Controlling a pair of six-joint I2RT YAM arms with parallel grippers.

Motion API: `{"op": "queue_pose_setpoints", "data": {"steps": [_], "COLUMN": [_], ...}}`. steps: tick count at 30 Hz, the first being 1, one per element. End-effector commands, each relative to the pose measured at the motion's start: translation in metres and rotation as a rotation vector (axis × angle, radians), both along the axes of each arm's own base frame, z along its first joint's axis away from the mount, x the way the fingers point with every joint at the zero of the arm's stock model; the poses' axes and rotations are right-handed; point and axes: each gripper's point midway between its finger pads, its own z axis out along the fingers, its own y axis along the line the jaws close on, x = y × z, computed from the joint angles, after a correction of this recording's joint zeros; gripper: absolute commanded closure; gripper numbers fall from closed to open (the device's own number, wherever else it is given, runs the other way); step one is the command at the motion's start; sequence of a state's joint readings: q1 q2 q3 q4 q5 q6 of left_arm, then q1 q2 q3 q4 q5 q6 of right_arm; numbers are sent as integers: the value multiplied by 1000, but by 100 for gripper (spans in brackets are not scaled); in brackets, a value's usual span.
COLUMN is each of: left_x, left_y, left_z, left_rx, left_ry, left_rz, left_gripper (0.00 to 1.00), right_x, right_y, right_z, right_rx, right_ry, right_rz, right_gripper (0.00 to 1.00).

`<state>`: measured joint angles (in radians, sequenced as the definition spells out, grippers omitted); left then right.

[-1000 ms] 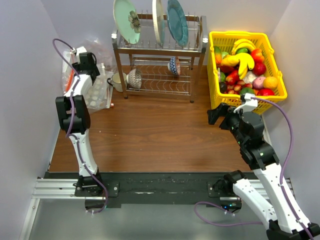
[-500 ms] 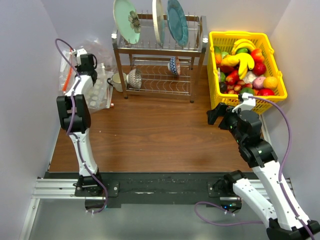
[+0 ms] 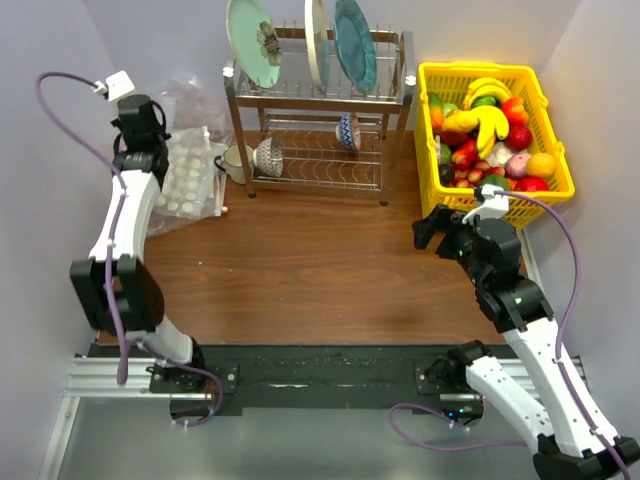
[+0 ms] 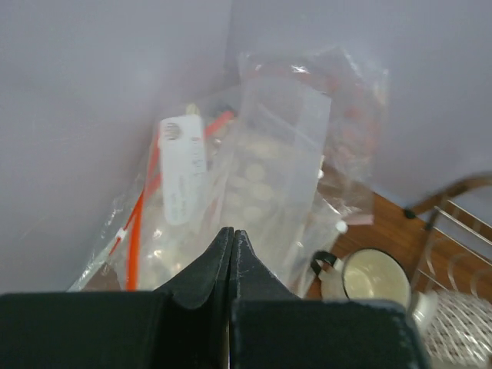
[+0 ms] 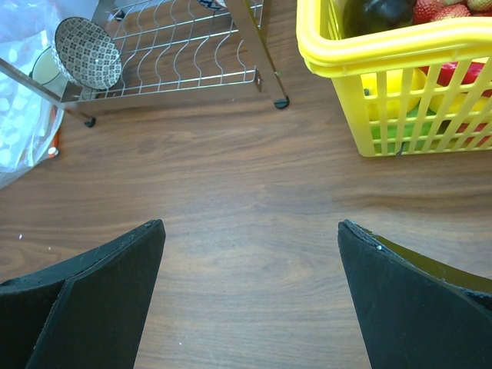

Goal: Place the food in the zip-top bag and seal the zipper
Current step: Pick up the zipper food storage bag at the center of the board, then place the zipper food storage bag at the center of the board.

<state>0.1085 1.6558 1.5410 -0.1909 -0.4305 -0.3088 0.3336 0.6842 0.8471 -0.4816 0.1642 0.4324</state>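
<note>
Yr zip bag [image 4: 192,223] slumps vs the wall at abt 10 o'clock on the table [image 3: 300,260], red zipper [image 4: 134,231] along its edge. It's thin film: v. light, floppy, slick, so I'd pinch the lip just under the zipper. Left pincer [image 4: 232,234] is shut tight right by it; can't tell if film is nipped. Fruit [image 3: 490,125], prob. hard, glossy and light, fills the yellow basket [image 3: 478,68] at 2 o'clock. Right pincer [image 5: 250,223] gapes wide nearby, empty.
</note>
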Motion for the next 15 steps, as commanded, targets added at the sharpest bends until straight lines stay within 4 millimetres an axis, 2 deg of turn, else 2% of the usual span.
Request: {"op": "queue_pose_setpoints", "data": {"steps": [1, 2, 3, 4, 5, 6, 8, 9, 11, 12, 13, 14, 15], "left_x": [-40, -58, -66, -76, -94, -103, -127, -136, -156, -164, -170, -181, -185], "left_y": [-38, -46, -63, -72, -82, -99, -124, -147, -171, -196, -208, -232, -244], "left_z": [32, 54, 42, 45, 61, 49, 60, 48, 51, 41, 37, 37, 28], "left_rx": [-113, -132, -164, -179, -201, -234, -285, -330, -402, -445, -473, -525, -560], "left_ry": [-115, -174, -156, -166, -213, -189, -225, -198, -224, -200, -193, -187, -177], "left_rz": [-141, -170, -248, -286, -321, -395, -500, -589, -673, -749, -781, -837, -867], "left_gripper": [100, 100, 100, 100, 100, 100, 100, 100, 100, 100, 100, 100, 100], "right_x": [0, -1, -2, -1, -2, -2, -2, -3, -3, -3, -3, -4, -4], "right_y": [5, 6, 6, 6, 7, 7, 9, 10, 11, 12, 13, 14, 15], "right_z": [22, 21, 22, 22, 21, 21, 20, 19, 17, 15, 15, 13, 13], "right_rx": [37, 38, 38, 40, 39, 42, 46, 51, 57, 60, 66, 67, 71], "right_ry": [-44, -42, -42, -42, -37, -38, -35, -33, -23, -18, -16, -10, -8], "right_rz": [20, 24, 26, 24, 28, 31, 37, 43, 47, 48, 53, 55, 58], "right_gripper": [2, 2, 2, 2, 2, 2, 2, 2, 2, 2, 2, 2, 2]}}
